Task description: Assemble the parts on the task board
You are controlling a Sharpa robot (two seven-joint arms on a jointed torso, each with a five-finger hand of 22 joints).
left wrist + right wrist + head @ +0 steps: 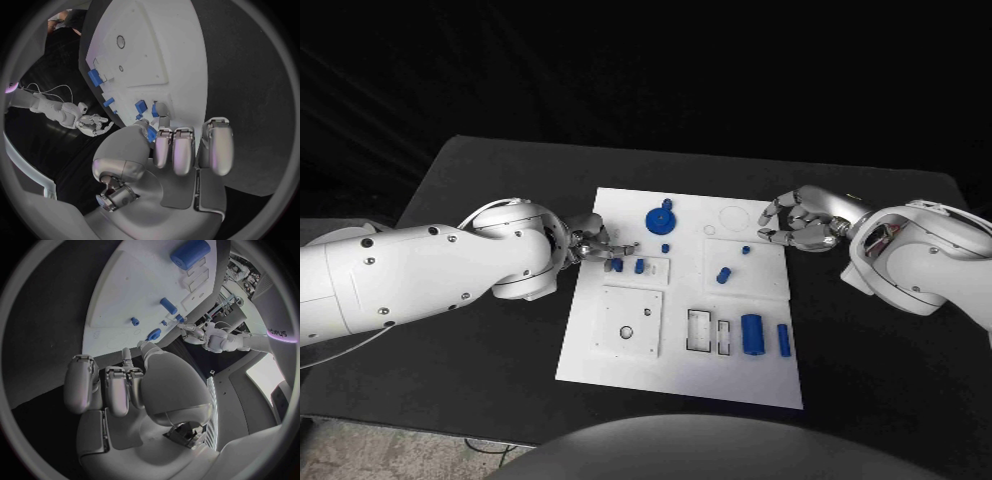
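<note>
Left hand (589,245) fingers closed above the board; right hand (798,225) curled.

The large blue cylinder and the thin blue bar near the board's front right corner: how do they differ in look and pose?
The large blue cylinder is clearly thicker than the thin blue bar, which is slim. The cylinder lies just right of the white rectangular slots, while the bar lies further out, nearer the right edge of the task board. Both are blue, lie flat with their long sides running front to back, and neither hand touches them.
</note>
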